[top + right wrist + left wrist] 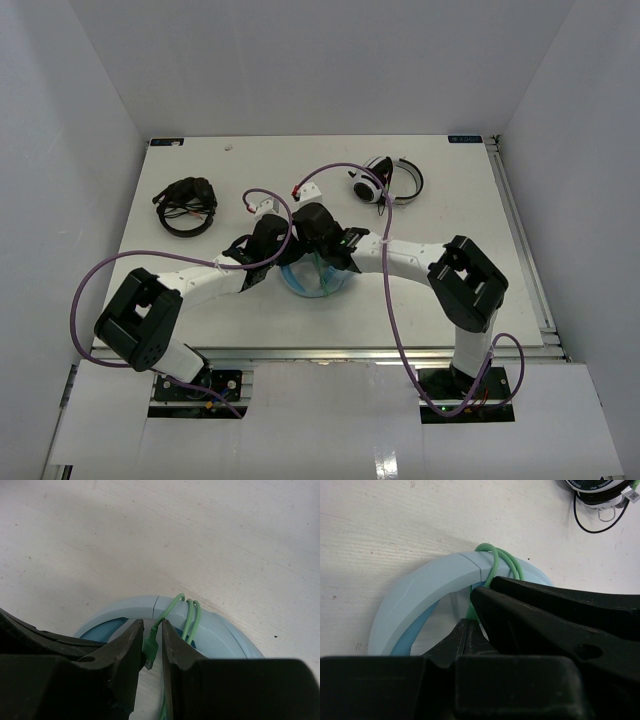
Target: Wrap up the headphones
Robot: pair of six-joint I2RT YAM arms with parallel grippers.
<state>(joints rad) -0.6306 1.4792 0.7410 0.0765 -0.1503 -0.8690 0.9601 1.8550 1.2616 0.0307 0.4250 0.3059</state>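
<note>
Bases of both arms sit at the near edge of the white table (pixel 480 200). The left arm (pixel 150 315) and the right arm (pixel 465 285) bend inward so that their wrists meet over the middle of it. Under them lie the headphones (pixel 420 592), light blue, with the wide headband resting on the tabletop. From above, only slivers of blue show past the black wrists.

The right gripper (pixel 152 642) is slightly open around the thin green cable (pixel 189 615) at its plug end, with the plug between the two fingers just in front of the headband. From there the cable climbs over the band, where several strands lie side by side next to the seam.

The left gripper (pixel 470 625) crowds in from the other side, close against the right one's fingers at the inner edge of the band. A bit of green shows at its tips, and its jaws are shut.

Farther back, well apart from the arms' work, black headphones (pixel 187 205) lie to the left. White-and-black headphones (pixel 388 180) lie to the right, toward the far edge.
</note>
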